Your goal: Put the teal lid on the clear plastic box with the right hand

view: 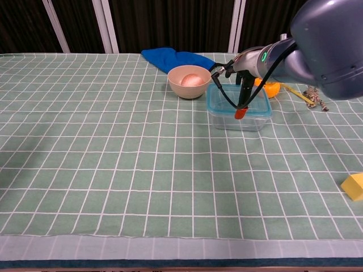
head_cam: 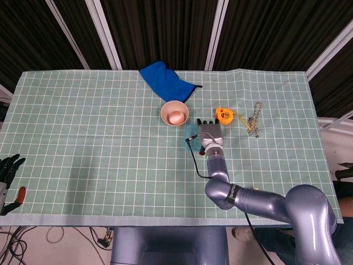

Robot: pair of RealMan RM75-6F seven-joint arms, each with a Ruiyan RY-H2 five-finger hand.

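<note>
Right hand tilted over the teal lid, grasp unclear; clear plastic box mostly hidden overhead.

Bowl just beside box; open tablecloth leftward
</note>
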